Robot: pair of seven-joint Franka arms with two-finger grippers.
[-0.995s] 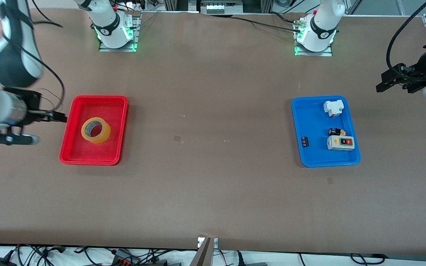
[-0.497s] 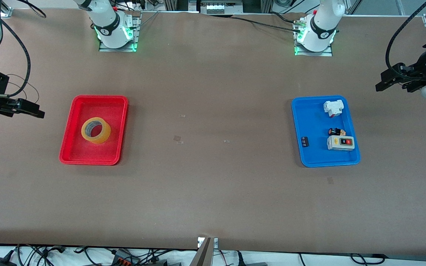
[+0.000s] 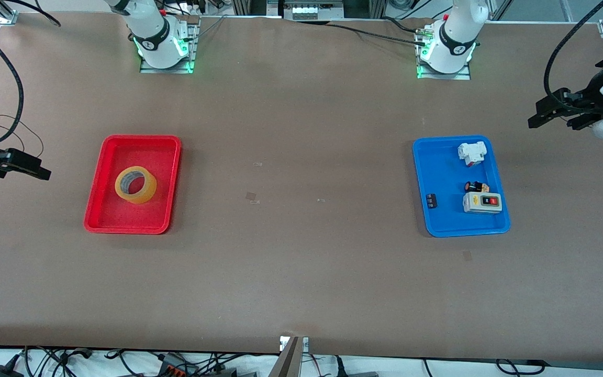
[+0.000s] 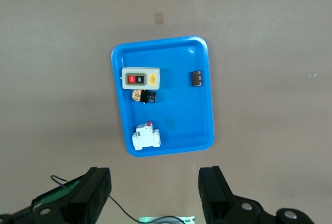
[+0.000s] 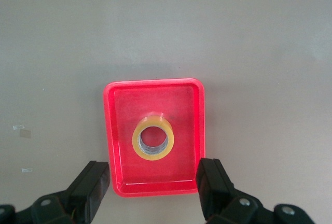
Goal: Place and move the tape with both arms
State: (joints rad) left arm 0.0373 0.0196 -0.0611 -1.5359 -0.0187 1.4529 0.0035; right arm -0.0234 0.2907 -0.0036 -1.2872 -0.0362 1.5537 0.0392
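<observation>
Brown tabletop [image 3: 301, 131] from end to end, two trays set well apart on it, both arm bases up along the top edge of the front view.

Starting at the right arm's end: right gripper [image 3: 40, 172] hanging over bare table just off the red tray [image 3: 103, 178], on the side toward that end. Fingers spread wide, clearly seen in the right wrist view, nothing between them. Inside the red tray, the tape [image 3: 149, 188], lying flat with its round hole facing up, roughly mid-tray and apart from every wall.

Across the middle: bare table, only a few tiny scraps.

On to the blue tray [image 3: 419, 183] toward the left arm's end. Holding a white breaker [image 3: 472, 153] farthest from the front camera, a small black-and-orange part [image 3: 477, 186], a grey switch box [image 3: 482, 202] with red and black buttons nearest the camera, and a little dark piece [image 3: 432, 200] off by itself. No tape in there.

Last, left gripper [image 3: 537, 118], up over the table past the blue tray toward the table's end. Fingers parted as well in the left wrist view, empty. Looks to be waiting.

Key relation, judged from this: tape sitting just across the tray wall from the right gripper, well apart from the left one. Clearly the right arm's pick. No long axis to line up on a ring, so probably a pinch over one wall of the roll, one finger down through the hole. Worth watching the tray rim on the way in.
</observation>
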